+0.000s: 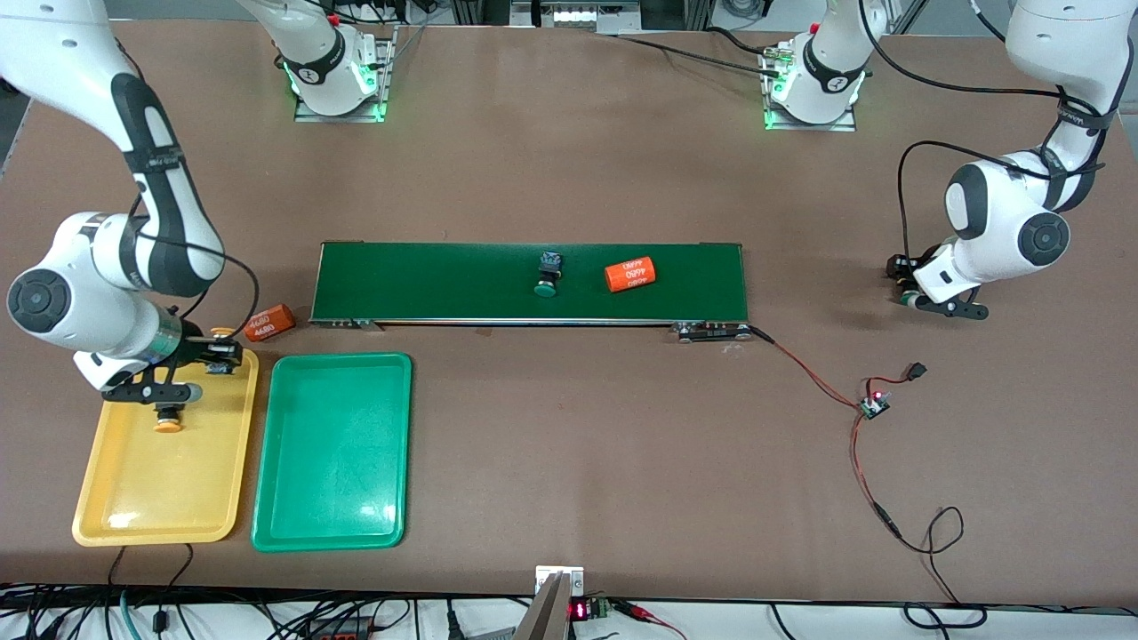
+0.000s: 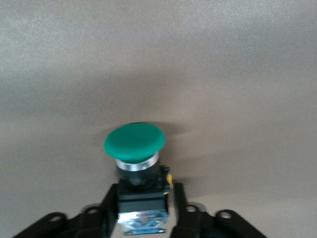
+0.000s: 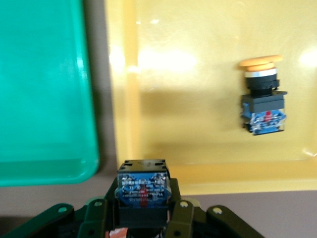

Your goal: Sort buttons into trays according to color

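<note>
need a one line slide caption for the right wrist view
Right gripper holds a button over the yellow tray, where a yellow-capped button already lies, beside the green tray.

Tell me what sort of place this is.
Probably a robotics lab test bench: a long dark-green conveyor belt on a brown table, loose red-and-black wiring, and yellow and green plastic sorting trays.

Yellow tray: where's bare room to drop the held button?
Yellow tray: the half nearer the front camera is bare, up to its rim. Crowded under the right gripper, where a yellow-capped button already lies. Green tray is wholly bare.
</note>
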`<control>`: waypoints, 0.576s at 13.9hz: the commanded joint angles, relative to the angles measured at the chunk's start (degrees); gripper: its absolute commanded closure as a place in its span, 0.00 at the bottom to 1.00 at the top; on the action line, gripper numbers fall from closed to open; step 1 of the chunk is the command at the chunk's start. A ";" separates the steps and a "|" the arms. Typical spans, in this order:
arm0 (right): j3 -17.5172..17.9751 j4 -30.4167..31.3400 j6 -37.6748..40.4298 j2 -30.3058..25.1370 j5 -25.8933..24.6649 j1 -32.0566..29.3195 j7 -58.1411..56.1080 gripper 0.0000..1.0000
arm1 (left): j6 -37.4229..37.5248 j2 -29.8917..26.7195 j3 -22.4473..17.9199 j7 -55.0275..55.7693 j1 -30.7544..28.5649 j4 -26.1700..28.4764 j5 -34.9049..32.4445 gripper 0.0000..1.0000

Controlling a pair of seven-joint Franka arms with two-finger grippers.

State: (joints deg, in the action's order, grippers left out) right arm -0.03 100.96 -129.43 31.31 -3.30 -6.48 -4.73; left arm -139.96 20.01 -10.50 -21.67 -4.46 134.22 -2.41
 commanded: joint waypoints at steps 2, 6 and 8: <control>0.12 -6.46 -0.55 5.68 0.93 -3.09 -6.07 0.99 | 5.02 -2.34 0.21 -0.66 0.50 -3.25 -0.66 0.76; -0.23 -10.41 -4.51 10.34 0.76 -4.15 -8.28 0.98 | 23.28 -3.22 5.20 -0.65 0.94 -13.43 -0.66 0.76; -0.41 -11.48 -4.95 11.66 0.76 -4.24 -8.19 0.87 | 29.28 -3.05 10.64 0.04 1.12 -16.44 0.03 0.76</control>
State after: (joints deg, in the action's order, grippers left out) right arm -0.47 92.28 -134.35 40.92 -3.30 -10.55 -11.67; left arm -116.09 16.90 -4.06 -21.73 -3.66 120.88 -2.40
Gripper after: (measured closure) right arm 0.599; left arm 0.595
